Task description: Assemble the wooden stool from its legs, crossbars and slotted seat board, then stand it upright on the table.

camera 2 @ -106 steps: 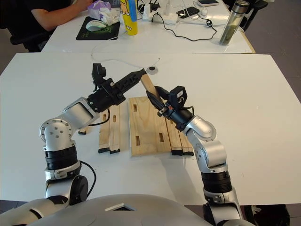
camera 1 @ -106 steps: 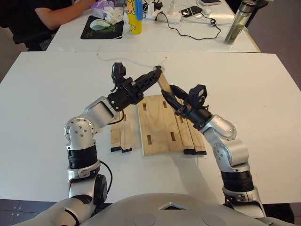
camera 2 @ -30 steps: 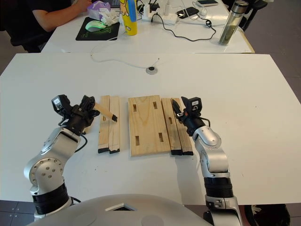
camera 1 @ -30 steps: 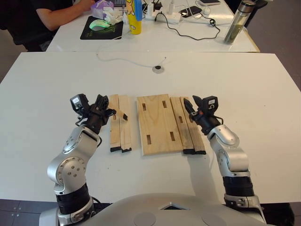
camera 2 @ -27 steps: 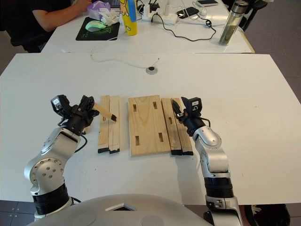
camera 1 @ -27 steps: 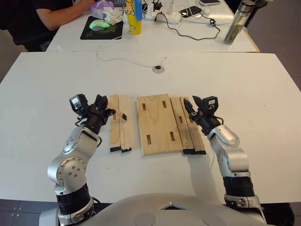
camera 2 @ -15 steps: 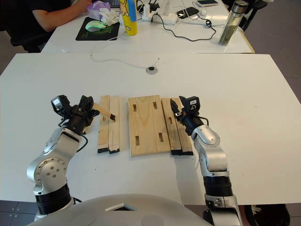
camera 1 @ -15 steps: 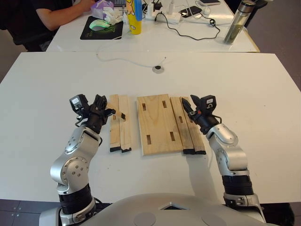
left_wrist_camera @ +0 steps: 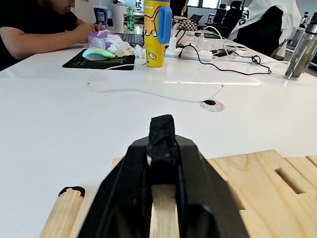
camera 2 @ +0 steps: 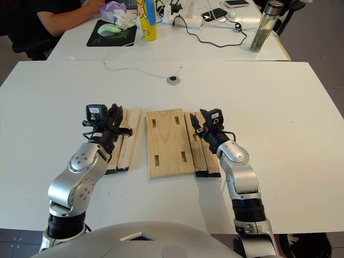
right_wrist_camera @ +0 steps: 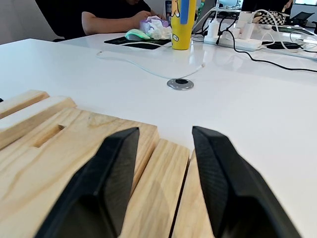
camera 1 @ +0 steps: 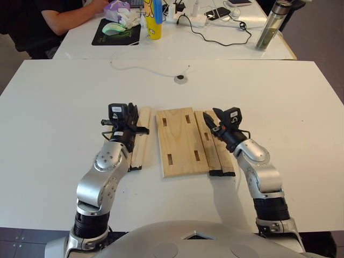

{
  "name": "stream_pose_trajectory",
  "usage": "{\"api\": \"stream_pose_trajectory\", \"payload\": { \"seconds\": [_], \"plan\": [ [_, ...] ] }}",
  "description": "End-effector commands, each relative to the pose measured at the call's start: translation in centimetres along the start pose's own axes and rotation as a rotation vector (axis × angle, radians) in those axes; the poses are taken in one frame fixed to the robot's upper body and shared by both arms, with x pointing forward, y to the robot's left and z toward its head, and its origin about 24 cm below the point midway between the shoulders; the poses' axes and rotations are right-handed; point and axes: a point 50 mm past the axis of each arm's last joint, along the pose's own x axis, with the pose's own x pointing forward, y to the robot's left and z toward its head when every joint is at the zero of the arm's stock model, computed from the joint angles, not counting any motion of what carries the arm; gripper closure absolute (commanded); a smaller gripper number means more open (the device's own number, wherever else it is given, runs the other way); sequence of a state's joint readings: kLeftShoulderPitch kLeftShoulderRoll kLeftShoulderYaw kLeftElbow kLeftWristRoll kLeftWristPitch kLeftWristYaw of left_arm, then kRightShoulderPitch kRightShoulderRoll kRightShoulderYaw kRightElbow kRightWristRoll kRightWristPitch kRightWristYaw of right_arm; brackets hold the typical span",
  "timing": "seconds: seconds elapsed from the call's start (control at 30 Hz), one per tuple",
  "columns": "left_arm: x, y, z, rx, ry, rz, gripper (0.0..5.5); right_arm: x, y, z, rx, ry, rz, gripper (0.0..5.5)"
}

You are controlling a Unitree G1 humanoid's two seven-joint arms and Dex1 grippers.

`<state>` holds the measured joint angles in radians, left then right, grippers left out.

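Since half a second ago, my left gripper [left_wrist_camera: 161, 148] has swung inward from the bare table [camera 1: 64, 97]. It now sits over the left leg pair [camera 2: 128, 141], just beside the slotted seat board [camera 1: 181, 142]. My right gripper [right_wrist_camera: 164, 133] has shifted only slightly, toward the seat board.

1. Left fingers: closed narrow on a thin wooden strip with a black end, which I take to be a crossbar [left_wrist_camera: 162, 218]. The strip lies lengthwise between the pads and points away from the wrist. This grip probably keeps the free end available for presenting to a slot or a mating part.

2. Right fingers: partly open and holding nothing. They straddle the seam between the two right legs, low over the wood. I judge that this spread lets them close across one leg's width.

3. Seat board: flat on the table between the two leg pairs, slots facing up. The legs lie flat alongside it, their black ends toward me. Keeping the parts parallel and close together leaves each piece within reach of the arm on its own side.

4. Status: no joint is made yet. Assembly is at an early stage.
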<state>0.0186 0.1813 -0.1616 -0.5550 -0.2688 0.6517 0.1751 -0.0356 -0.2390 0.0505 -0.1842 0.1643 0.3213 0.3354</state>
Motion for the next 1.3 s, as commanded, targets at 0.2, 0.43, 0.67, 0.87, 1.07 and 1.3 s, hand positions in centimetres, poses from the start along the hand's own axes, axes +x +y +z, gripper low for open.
{"api": "stream_pose_trajectory", "payload": {
  "seconds": [0.2,0.43,0.67,0.87,1.07,1.3],
  "plan": [
    [-1.2,1.0,-3.9,0.058,0.156,-0.032,5.07,-0.1,0.6,0.1,-0.037,-0.002,-0.02,3.53],
    [-1.9,0.4,-4.7,0.144,0.163,-0.145,5.07,-0.4,0.4,0.1,-0.044,-0.006,-0.035,3.53],
    [-1.6,1.6,-4.9,0.167,0.132,-0.187,5.07,-0.5,0.4,0.2,-0.045,-0.007,-0.037,3.53],
    [-1.4,1.3,-4.6,0.142,0.111,-0.202,5.07,-0.3,0.4,0.1,-0.045,-0.002,-0.035,3.53],
    [-1.1,1.0,-2.9,0.119,-0.012,-0.216,4.7,-0.1,0.3,-0.5,-0.043,0.015,-0.037,3.53],
    [-0.7,1.2,0.8,0.12,-0.232,-0.25,3.75,-0.1,0.1,-1.5,-0.022,0.028,-0.058,3.53]
  ]
}}
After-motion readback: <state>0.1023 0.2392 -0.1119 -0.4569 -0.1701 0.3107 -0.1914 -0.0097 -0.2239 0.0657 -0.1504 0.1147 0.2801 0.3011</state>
